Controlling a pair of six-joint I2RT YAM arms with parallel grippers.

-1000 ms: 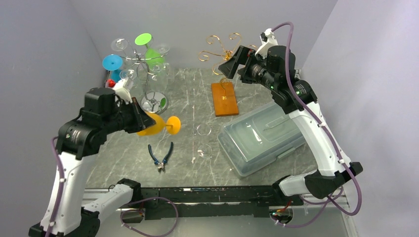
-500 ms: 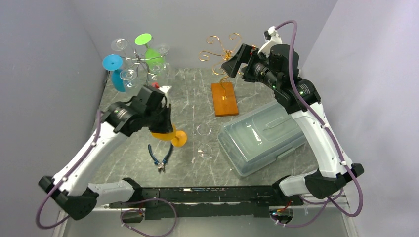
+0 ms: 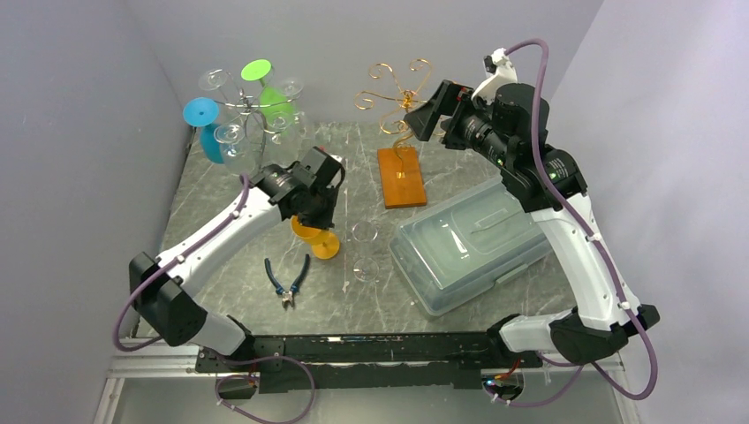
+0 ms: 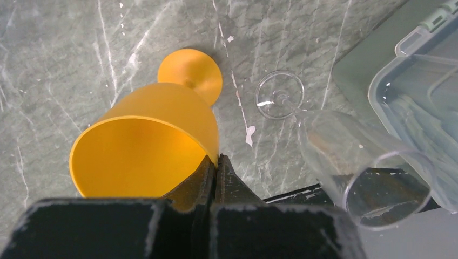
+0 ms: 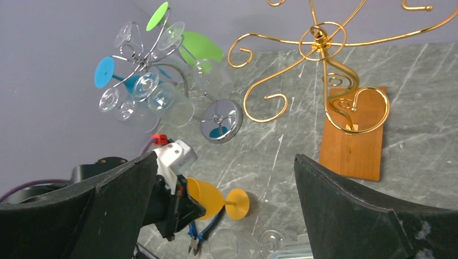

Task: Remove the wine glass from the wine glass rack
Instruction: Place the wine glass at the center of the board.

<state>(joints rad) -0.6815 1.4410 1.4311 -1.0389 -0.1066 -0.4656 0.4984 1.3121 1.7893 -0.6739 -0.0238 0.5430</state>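
Note:
My left gripper [image 3: 311, 219] is shut on the rim of an orange wine glass [image 3: 314, 237], held tilted just above the table, its foot [image 4: 190, 75] toward the tabletop. It also shows in the left wrist view [image 4: 146, 143] and the right wrist view [image 5: 216, 197]. The silver wine glass rack [image 3: 252, 119] stands at the back left with blue, green and clear glasses hanging. My right gripper [image 5: 227, 178] is open and empty, high beside the gold rack [image 3: 395, 93].
One clear glass lies on the table next to a clear lidded bin [image 3: 468, 246]. Blue-handled pliers [image 3: 288, 279] lie near the front. The gold rack's wooden base [image 3: 401, 177] stands mid-table. Walls close in left, right and back.
My left arm has swung right and forward from the silver rack with the orange glass, lowering it toward the table by the clear glass. The right arm rose slightly.

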